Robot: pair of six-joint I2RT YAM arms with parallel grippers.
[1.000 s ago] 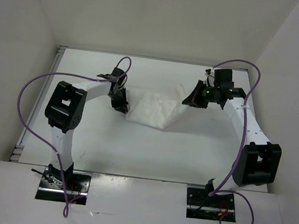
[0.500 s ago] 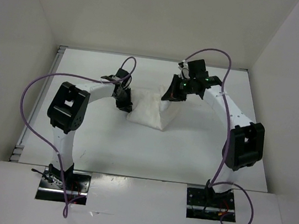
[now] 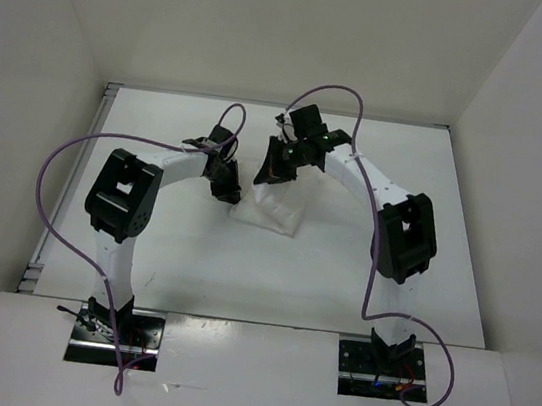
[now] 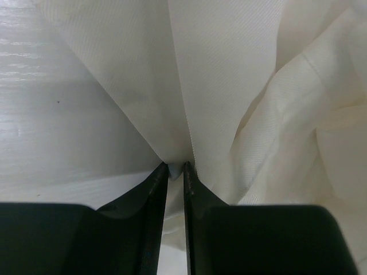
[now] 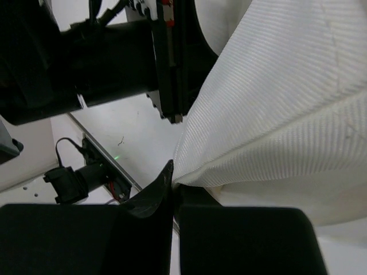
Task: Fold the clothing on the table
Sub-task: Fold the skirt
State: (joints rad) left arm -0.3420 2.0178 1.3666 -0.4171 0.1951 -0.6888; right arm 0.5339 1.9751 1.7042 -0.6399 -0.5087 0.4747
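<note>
The thin, wrinkled white fabric clothing (image 3: 277,212) bunches on the smooth white table (image 3: 363,266) — left fingers (image 4: 153,197) pinch one edge, right fingers (image 5: 152,200) clamp another (both slack).

Left claw (image 4: 176,167) pinching, right claw (image 5: 174,179) clamped, close together
</note>
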